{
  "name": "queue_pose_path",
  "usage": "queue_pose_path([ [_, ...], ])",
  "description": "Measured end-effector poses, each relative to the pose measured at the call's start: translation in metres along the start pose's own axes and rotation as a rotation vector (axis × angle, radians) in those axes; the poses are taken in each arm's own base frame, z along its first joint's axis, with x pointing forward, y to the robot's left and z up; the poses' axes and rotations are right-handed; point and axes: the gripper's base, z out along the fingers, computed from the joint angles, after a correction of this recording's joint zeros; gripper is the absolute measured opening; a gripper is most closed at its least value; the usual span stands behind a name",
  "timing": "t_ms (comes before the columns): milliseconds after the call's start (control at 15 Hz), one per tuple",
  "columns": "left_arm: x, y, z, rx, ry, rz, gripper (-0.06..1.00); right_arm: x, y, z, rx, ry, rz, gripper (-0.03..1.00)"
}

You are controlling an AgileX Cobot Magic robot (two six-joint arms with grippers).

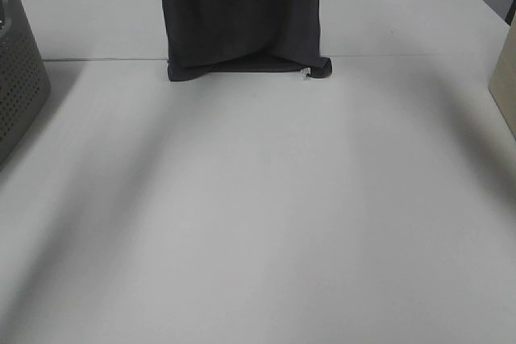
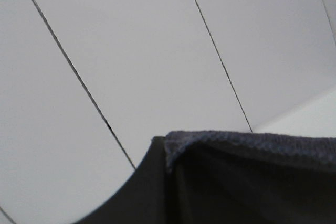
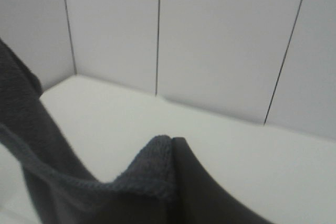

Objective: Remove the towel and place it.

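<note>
The dark charcoal towel (image 1: pixel 240 14) hangs from above the top of the exterior high view. Its lower edge rests bunched on the white table, with a small white tag (image 1: pixel 305 75) at the right corner. Neither gripper shows in that view. In the left wrist view my left gripper (image 2: pixel 164 145) is shut on a fuzzy edge of the towel (image 2: pixel 252 153), beside one dark finger (image 2: pixel 139 192). In the right wrist view my right gripper (image 3: pixel 172 142) is shut on another edge of the towel (image 3: pixel 142 174), and more of the cloth hangs away beside it.
A grey perforated basket (image 1: pixel 18 78) stands at the table's left edge. A beige object (image 1: pixel 505 78) shows at the right edge. A seam (image 1: pixel 97 60) crosses the white table where the towel touches down. Panelled white walls fill both wrist views.
</note>
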Motion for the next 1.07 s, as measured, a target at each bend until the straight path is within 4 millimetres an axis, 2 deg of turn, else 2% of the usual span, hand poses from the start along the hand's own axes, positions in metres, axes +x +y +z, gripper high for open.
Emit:
queue_pose_path([
  [67,0.004,-0.004,-0.003,0.037,0.092,-0.006,0.00,0.007,0.003,-0.005,-0.033,0.113,0.013,0.01],
  [133,0.006,-0.008,-0.018,0.135,0.306,-0.040,0.00,0.011,0.006,-0.016,-0.063,0.225,0.018,0.01],
  [200,0.006,-0.008,-0.023,0.166,0.356,-0.053,0.00,0.011,0.006,-0.022,-0.072,0.265,0.016,0.01],
  [333,-0.007,-0.005,-0.051,0.272,0.533,-0.071,0.00,0.006,0.009,-0.055,-0.110,0.412,0.011,0.01],
  [467,-0.020,0.000,-0.066,0.287,0.569,-0.093,0.00,0.001,0.012,-0.085,-0.141,0.512,0.015,0.01],
  [533,-0.032,0.006,-0.074,0.258,0.560,-0.173,0.00,-0.001,0.014,-0.090,-0.153,0.521,0.025,0.01],
  [667,-0.041,0.011,-0.082,0.237,0.557,-0.234,0.00,-0.002,0.015,-0.091,-0.158,0.522,0.034,0.01],
  [867,-0.041,0.009,-0.096,0.283,0.636,-0.267,0.00,0.001,0.018,-0.096,-0.180,0.537,0.065,0.01],
  [1000,-0.033,0.005,-0.121,0.327,0.753,-0.273,0.00,0.011,0.022,-0.108,-0.202,0.588,0.089,0.01],
  [1067,-0.034,0.006,-0.142,0.348,0.790,-0.282,0.00,0.017,0.023,-0.118,-0.209,0.618,0.097,0.01],
])
